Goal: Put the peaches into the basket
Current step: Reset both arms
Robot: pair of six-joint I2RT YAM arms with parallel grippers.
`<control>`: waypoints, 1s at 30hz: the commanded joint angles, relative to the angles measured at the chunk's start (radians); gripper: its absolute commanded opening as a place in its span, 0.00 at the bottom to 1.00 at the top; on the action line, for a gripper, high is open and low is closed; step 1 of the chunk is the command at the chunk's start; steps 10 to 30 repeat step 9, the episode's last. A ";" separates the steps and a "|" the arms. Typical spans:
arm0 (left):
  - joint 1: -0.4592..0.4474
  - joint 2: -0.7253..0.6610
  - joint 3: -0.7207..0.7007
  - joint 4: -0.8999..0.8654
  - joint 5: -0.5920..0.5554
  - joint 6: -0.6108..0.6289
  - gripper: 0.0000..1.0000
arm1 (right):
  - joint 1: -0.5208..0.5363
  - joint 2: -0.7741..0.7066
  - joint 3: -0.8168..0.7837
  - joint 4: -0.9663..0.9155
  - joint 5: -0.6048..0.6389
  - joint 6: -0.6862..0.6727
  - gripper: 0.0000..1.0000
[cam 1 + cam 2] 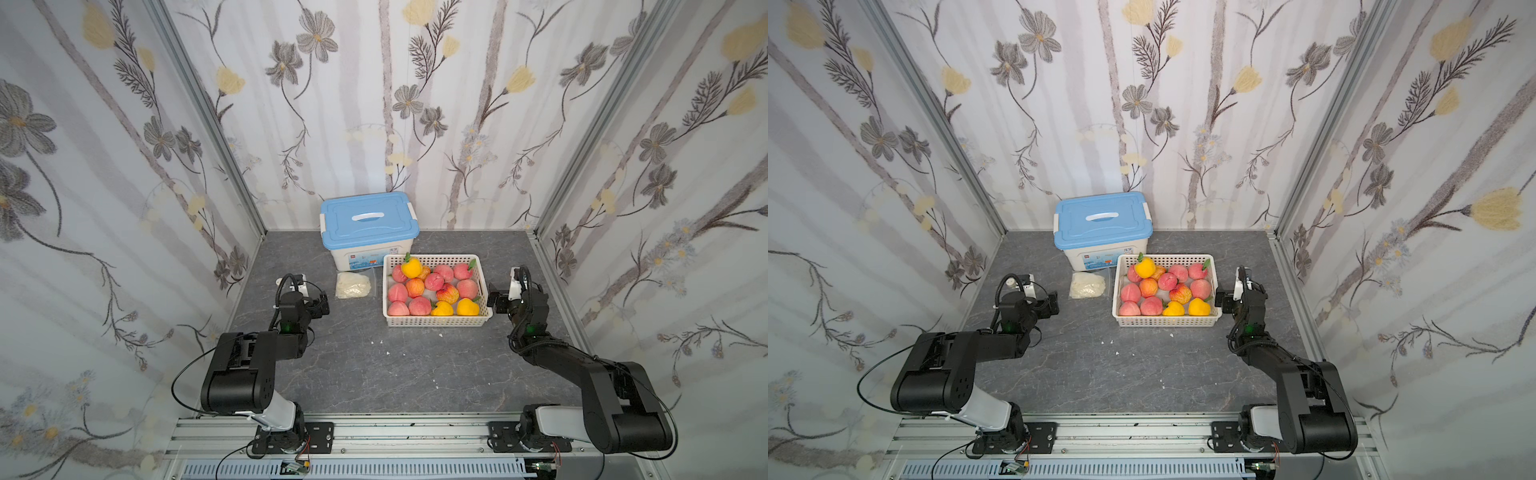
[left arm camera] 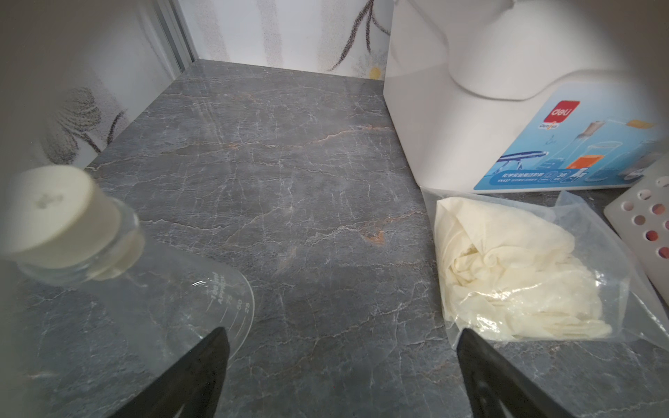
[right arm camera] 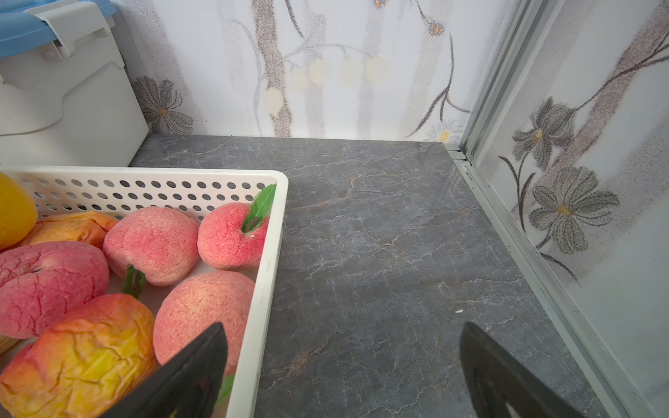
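Several peaches, pink-red, orange-blushed and yellow, fill the white perforated basket in both top views. My right gripper hovers open at the basket's right wall. One finger is over a pink peach inside the rim and the other is over bare table. It holds nothing. My left gripper is open and empty over bare table, left of the whitish bag. The left wrist view shows only a corner of the basket.
A white storage box with a blue lid stands behind the basket. A small bag of whitish material lies in front of it. A clear glass flask with a white stopper lies beside the left gripper. Small white crumbs dot the table.
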 commanded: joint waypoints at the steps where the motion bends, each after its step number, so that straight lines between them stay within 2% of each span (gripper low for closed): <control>1: -0.001 0.003 0.002 0.046 0.004 0.004 1.00 | 0.000 0.002 0.007 0.030 0.008 -0.001 1.00; 5: 0.018 0.007 0.012 0.034 0.033 -0.009 1.00 | 0.000 0.003 0.007 0.031 0.008 -0.001 1.00; 30: 0.015 0.007 0.003 0.047 0.026 -0.005 1.00 | 0.000 0.003 0.007 0.030 0.008 -0.001 1.00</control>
